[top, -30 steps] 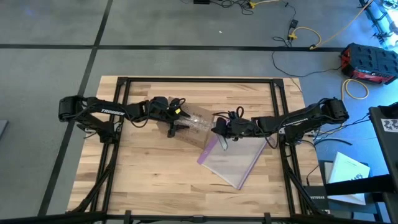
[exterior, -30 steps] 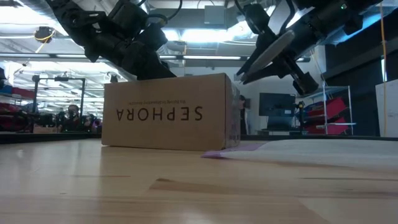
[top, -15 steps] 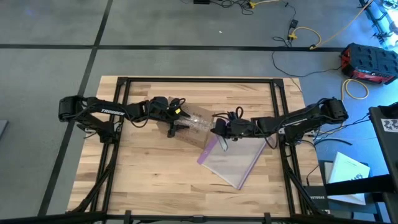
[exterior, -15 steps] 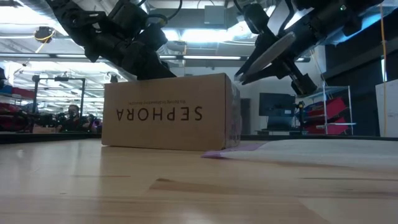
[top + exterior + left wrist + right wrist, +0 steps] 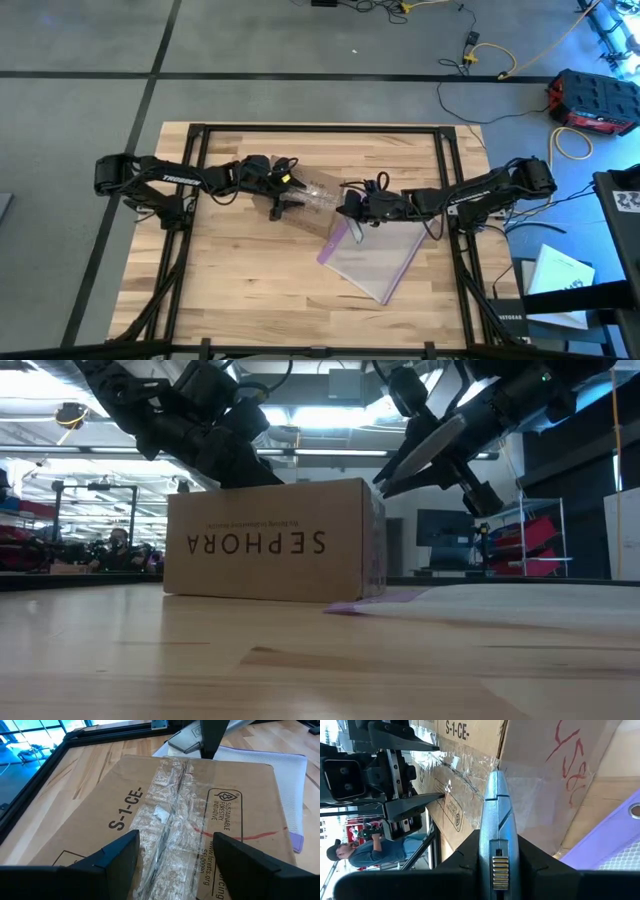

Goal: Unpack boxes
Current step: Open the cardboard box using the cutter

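Since a second ago my right gripper (image 5: 425, 460), clamped on the knife (image 5: 495, 825), edged toward the box (image 5: 268, 540); left gripper (image 5: 172, 850) open, steadying it.

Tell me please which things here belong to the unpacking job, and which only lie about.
For the job:
- box, taped seam up
- grey knife tool in the right gripper
- left gripper, open over the box

Lying about:
- clear plastic bag with purple edge
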Controlling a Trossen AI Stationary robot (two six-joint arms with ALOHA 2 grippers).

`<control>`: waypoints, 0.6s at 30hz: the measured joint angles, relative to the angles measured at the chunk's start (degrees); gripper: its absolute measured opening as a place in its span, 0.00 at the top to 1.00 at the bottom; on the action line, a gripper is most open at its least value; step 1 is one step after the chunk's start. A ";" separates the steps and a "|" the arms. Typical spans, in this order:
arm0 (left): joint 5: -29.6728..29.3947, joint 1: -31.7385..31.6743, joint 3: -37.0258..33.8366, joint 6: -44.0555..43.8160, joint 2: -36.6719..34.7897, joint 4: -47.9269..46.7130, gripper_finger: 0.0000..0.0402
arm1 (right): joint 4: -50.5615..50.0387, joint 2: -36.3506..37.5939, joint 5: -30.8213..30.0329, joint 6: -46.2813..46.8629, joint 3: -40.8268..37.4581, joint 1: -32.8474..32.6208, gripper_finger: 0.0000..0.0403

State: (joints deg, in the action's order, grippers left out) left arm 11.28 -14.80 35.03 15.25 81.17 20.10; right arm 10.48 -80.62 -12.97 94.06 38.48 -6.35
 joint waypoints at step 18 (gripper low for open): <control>-0.52 -1.06 0.11 -1.97 2.73 2.23 0.40 | 1.41 -0.39 -1.87 2.19 0.00 -2.36 0.87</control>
State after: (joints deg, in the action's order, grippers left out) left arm 10.76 -15.86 35.13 13.28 83.90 22.33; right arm 11.89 -81.01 -14.84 96.25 38.48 -8.71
